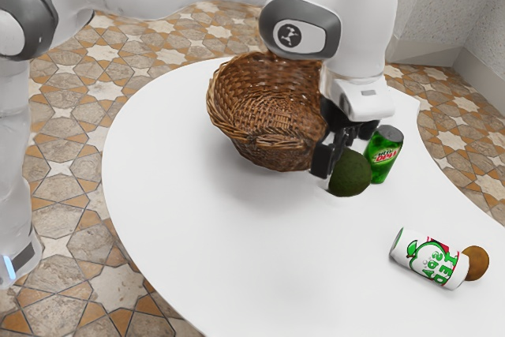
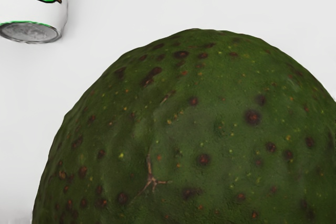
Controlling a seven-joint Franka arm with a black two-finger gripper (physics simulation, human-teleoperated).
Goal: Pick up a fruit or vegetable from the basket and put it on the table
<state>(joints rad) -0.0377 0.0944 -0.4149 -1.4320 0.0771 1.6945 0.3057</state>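
Note:
My black gripper (image 1: 344,150) is low over the table, just right of the basket in the exterior view. Directly at its lower end is a dark green, round avocado-like fruit (image 1: 350,174), outside the basket. The same fruit (image 2: 194,135) looms large in the wrist view, with brown spots and a small stem scar. Whether it rests on the tabletop or hangs slightly above it is unclear. The brown wicker basket (image 1: 272,128) is tilted, its opening showing woven inner walls; part of its rim is behind the hand.
A green soda can (image 1: 386,155) stands close beside the fruit. Farther toward the exterior view's lower right, a white can (image 1: 430,259) lies on its side against a small brown round fruit (image 1: 476,263). The white table (image 1: 213,234) has a curved edge.

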